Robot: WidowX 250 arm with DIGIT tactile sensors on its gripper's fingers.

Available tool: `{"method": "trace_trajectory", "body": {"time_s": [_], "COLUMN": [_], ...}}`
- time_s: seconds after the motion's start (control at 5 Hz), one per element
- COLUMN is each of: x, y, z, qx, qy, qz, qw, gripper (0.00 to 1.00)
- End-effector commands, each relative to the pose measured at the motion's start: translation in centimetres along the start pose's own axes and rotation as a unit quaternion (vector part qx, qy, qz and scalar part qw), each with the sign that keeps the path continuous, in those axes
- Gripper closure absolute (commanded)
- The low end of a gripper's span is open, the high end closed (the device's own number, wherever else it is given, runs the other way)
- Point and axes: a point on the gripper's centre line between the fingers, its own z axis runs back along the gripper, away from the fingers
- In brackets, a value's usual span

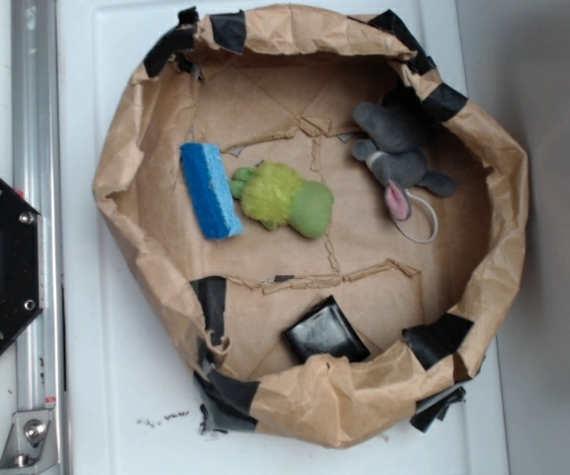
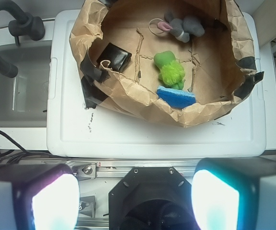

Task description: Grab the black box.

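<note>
The black box (image 1: 326, 332) lies against the crumpled brown paper rim (image 1: 354, 391), which overhangs its near edge. Bare paper floor separates it from the green plush toy (image 1: 283, 197) and blue sponge (image 1: 210, 189); access from above is open.

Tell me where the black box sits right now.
In the exterior view the black box lies at the bottom edge of the brown paper rim, below the green plush toy.

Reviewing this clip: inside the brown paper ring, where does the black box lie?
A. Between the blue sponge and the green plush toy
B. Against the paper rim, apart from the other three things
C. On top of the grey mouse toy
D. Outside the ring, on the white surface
B: the black box sits tucked against the paper rim, with bare paper between it and the green plush toy.
</note>
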Motion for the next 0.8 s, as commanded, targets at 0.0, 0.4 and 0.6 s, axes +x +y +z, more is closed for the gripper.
{"method": "trace_trajectory", "body": {"time_s": [0.0, 0.4, 0.6], "x": [0.0, 5.0, 7.6], "y": [0.0, 1.2, 2.7], "z": [0.0, -0.3, -2.4], "qx": [0.000, 0.074, 0.035], "qy": [0.000, -0.050, -0.034], "qz": [0.000, 0.058, 0.169], "qw": [1.000, 0.994, 0.984], "gripper": [0.00, 0.00, 0.00]}}
